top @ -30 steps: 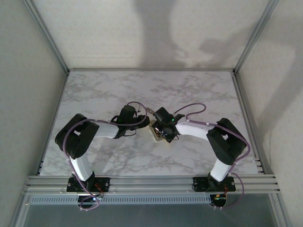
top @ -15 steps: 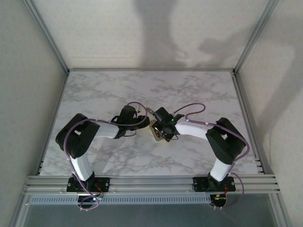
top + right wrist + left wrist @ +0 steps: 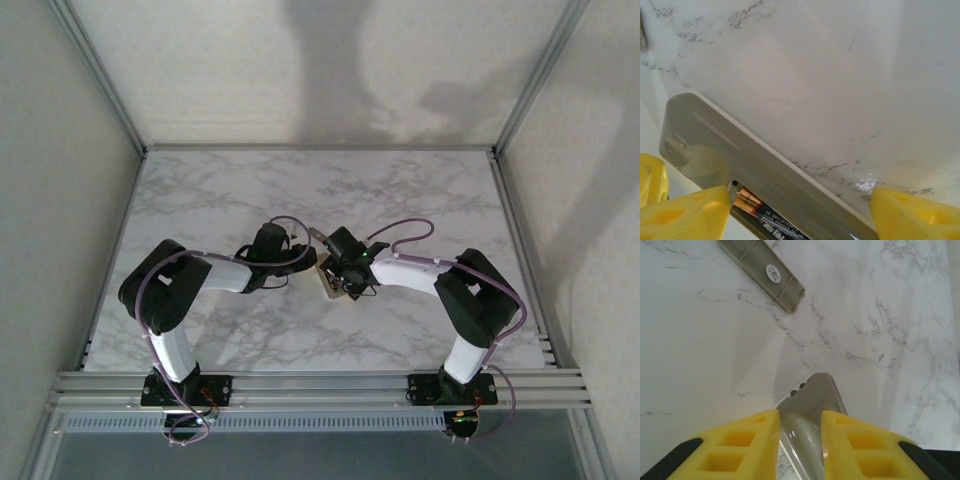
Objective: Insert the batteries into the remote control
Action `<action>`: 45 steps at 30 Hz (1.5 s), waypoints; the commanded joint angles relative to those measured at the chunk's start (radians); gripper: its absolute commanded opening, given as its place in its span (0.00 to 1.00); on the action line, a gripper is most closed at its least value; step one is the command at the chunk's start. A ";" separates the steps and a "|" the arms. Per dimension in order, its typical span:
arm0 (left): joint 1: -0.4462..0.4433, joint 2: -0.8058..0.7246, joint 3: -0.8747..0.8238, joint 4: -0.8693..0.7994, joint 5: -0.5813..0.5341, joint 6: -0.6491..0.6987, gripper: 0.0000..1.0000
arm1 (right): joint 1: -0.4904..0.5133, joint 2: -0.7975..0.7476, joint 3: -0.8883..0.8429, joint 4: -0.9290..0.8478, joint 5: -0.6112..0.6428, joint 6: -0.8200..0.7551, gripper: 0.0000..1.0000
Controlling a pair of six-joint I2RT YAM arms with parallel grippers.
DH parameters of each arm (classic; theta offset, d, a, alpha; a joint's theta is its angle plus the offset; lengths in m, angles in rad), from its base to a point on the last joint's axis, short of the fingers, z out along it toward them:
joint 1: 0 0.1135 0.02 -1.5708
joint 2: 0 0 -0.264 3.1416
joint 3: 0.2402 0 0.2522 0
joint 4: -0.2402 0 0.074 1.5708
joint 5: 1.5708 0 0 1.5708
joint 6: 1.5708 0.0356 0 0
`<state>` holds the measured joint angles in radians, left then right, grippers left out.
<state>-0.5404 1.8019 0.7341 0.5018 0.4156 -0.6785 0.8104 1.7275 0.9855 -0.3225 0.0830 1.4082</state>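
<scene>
The remote control [image 3: 333,282] lies back-up at the table's middle, between the two arms. In the left wrist view my left gripper [image 3: 800,437] is shut on the remote control's [image 3: 812,400] narrow end, a yellow finger on each side. My right gripper [image 3: 800,200] stands open over the remote control [image 3: 740,150], its fingers [image 3: 687,215] spread wide to either side. A dark battery [image 3: 767,220] with a copper-orange tip lies in the open compartment, right beside the right gripper's left finger. In the top view the left gripper [image 3: 298,262] and right gripper [image 3: 347,276] meet at the remote.
The loose grey battery cover [image 3: 765,271] lies flat on the marble table [image 3: 420,190] just beyond the remote, also seen in the top view [image 3: 315,236]. Metal frame posts and white walls bound the table on three sides.
The right gripper has edged slightly left over the remote and its jaws have shifted a little. The left gripper and the remote have stayed put.
</scene>
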 commanded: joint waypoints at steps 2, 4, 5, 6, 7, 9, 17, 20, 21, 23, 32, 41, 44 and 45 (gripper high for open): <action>0.004 -0.032 -0.020 0.027 0.000 -0.013 0.28 | 0.012 -0.030 0.007 -0.103 0.024 0.043 0.78; 0.005 -0.040 -0.024 0.026 -0.006 -0.013 0.28 | 0.014 -0.051 0.003 -0.117 0.032 0.070 0.80; 0.005 -0.041 -0.024 0.026 -0.005 -0.014 0.29 | 0.014 -0.060 -0.002 -0.122 0.034 0.090 0.81; 0.005 -0.041 -0.024 0.028 -0.002 -0.016 0.29 | 0.016 -0.069 -0.006 -0.124 0.036 0.108 0.81; 0.005 -0.041 -0.027 0.033 0.001 -0.019 0.29 | 0.019 -0.077 -0.009 -0.126 0.037 0.128 0.82; 0.006 -0.039 -0.027 0.035 0.001 -0.021 0.29 | 0.022 -0.088 -0.017 -0.121 0.035 0.166 0.82; 0.008 -0.031 -0.029 0.048 0.012 -0.033 0.29 | 0.037 -0.077 -0.016 -0.085 0.012 0.278 0.84; 0.009 -0.031 -0.031 0.050 0.016 -0.035 0.29 | 0.041 -0.071 -0.018 -0.064 0.016 0.301 0.86; 0.010 -0.032 -0.031 0.050 0.015 -0.035 0.29 | 0.042 -0.068 -0.015 -0.063 0.018 0.307 0.86; 0.010 -0.032 -0.031 0.050 0.016 -0.035 0.29 | 0.042 -0.057 -0.007 -0.059 0.014 0.312 0.87; 0.011 -0.035 -0.031 0.054 0.022 -0.033 0.29 | 0.041 -0.019 0.005 -0.055 0.012 0.317 0.86; 0.011 -0.038 -0.032 0.057 0.031 -0.036 0.29 | 0.036 0.000 0.017 -0.051 0.012 0.291 0.85; 0.011 -0.036 -0.034 0.058 0.032 -0.035 0.29 | 0.035 0.001 0.026 -0.054 0.015 0.277 0.86; 0.011 -0.036 -0.033 0.058 0.032 -0.036 0.29 | 0.034 0.002 0.030 -0.055 0.016 0.275 0.86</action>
<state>-0.5392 1.7920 0.7177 0.5419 0.4271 -0.7052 0.8406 1.7115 0.9867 -0.3706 0.0818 1.6951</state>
